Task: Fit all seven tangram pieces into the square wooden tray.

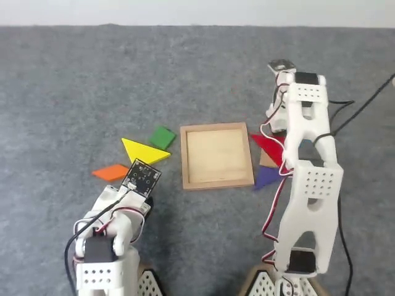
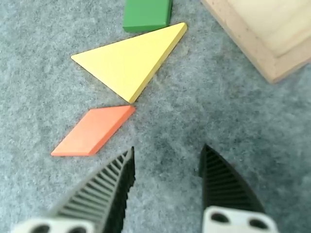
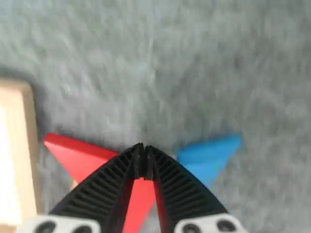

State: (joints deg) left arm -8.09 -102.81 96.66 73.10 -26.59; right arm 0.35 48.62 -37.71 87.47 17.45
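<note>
The tray [image 1: 184, 157] sits mid-counter, with the pieces outside it. Our right fingers [image 3: 121, 187] are pressed together over the red triangle [image 3: 77, 155]. If we descend like this, we'd likely shove it into the blue piece [image 3: 206, 155]. Our left fingers [image 2: 114, 187] are partly open above bare counter beside the orange piece [image 2: 92, 131]. The yellow triangle [image 2: 131, 60] and green square [image 2: 146, 14] sit left of the path toward the tray.

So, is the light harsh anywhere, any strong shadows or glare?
High view: soft even light, no glare on the wooden tray. Left wrist view: thin shadow along the yellow triangle. Right wrist view: faint shading beside the red triangle.
</note>
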